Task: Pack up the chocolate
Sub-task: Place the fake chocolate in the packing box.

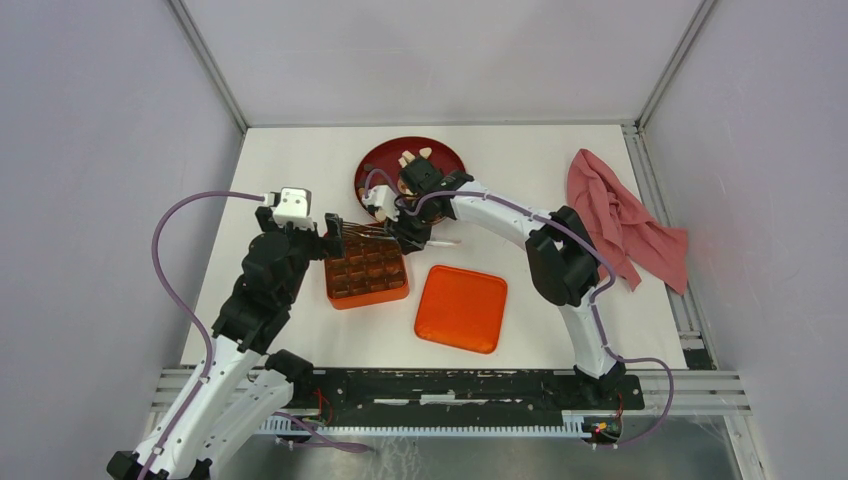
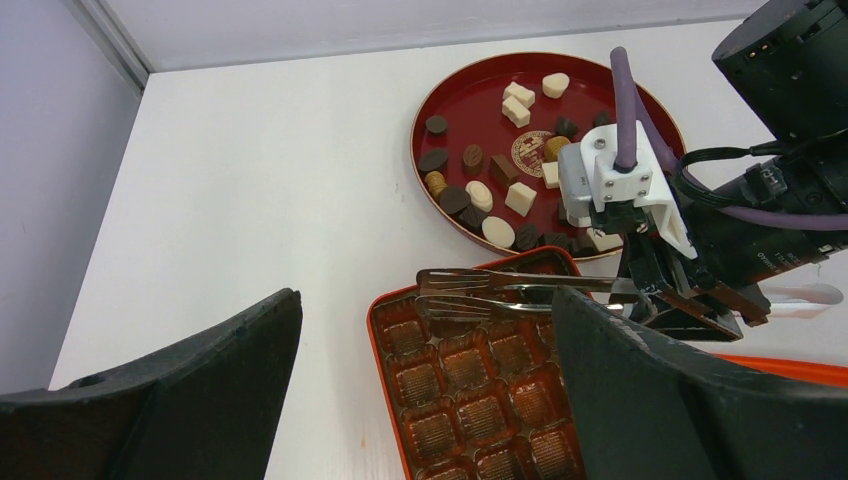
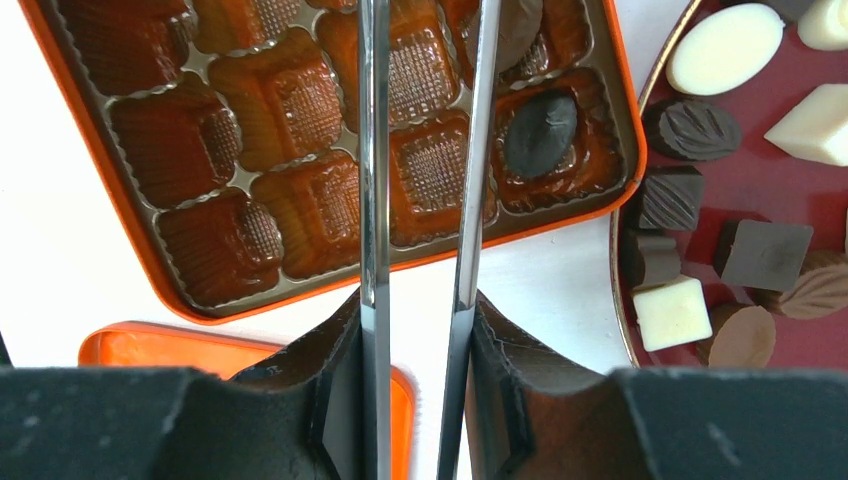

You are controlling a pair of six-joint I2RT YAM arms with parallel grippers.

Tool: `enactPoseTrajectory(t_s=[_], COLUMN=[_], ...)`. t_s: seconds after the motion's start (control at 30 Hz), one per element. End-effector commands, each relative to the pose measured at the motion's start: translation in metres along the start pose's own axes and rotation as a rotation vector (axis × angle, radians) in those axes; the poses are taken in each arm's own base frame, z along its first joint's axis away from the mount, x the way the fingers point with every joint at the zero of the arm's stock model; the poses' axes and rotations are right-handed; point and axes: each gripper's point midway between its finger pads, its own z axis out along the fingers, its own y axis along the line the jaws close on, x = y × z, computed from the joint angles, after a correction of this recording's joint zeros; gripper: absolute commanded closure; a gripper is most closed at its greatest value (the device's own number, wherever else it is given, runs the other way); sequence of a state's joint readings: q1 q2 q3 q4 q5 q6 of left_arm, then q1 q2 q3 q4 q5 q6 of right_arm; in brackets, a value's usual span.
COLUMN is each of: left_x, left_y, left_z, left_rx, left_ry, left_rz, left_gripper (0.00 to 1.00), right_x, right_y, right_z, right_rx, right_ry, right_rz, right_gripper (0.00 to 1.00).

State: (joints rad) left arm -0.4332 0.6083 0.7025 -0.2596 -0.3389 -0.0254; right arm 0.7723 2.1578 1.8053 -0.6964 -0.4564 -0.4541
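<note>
Nearest the front edge of the worktop lies the orange lid (image 1: 461, 307), set aside so that the box (image 2: 380, 350), just beyond it to the left, is open for filling. Most of the box's brown cells are bare. One dark piece (image 3: 540, 133) sits in a cell at the far right corner, with another in the next cell. The left pincer (image 1: 334, 237) hangs at the box's left edge with its jaws spread wide and holding nothing, raised well above the worktop; its arm is folded, elbow high. The right pincer (image 3: 415, 330) is clamped on metal tongs (image 3: 372, 200), whose blades stand apart over the far row with nothing visible between them. That arm arcs in from the near right corner, wrist bent down. Farthest back, the red plate (image 2: 470, 110) carries the rest of the chocolate (image 2: 520, 197), close beside the box, which keeps each transfer short.
</note>
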Motion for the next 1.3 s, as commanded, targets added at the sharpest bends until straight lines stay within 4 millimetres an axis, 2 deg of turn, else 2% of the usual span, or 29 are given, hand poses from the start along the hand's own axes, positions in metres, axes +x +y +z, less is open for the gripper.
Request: enactPoseTrajectory(t_s=[0.0, 0.47, 0.9, 1.03, 1.27], left_x=[-0.015, -0.013, -0.014, -0.014, -0.014], left_y=[0.003, 0.002, 0.002, 0.002, 0.002], left_z=[-0.001, 0.001, 0.000, 0.000, 0.000], left_rx=[-0.018, -0.016, -0.014, -0.012, -0.013], left_ry=[-0.041, -0.033, -0.035, -0.035, -0.034], left_rz=[-0.042, -0.038, -0.039, -0.039, -0.038], left_gripper=[0.00, 0.00, 0.00, 0.00, 0.00], right_x=[-0.018, -0.010, -0.011, -0.012, -0.020], right_y=[-0.012, -0.016, -0.015, -0.015, -0.011], right_z=[-0.007, 0.000, -0.002, -0.003, -0.010], right_rx=[0.042, 0.050, 0.048, 0.049, 0.040], right_ry=[-0.036, -0.004, -0.006, -0.008, -0.031], right_rz=[-0.037, -0.038, -0.041, -0.043, -0.050], right_gripper=[0.94, 0.82, 0.60, 0.57, 0.58])
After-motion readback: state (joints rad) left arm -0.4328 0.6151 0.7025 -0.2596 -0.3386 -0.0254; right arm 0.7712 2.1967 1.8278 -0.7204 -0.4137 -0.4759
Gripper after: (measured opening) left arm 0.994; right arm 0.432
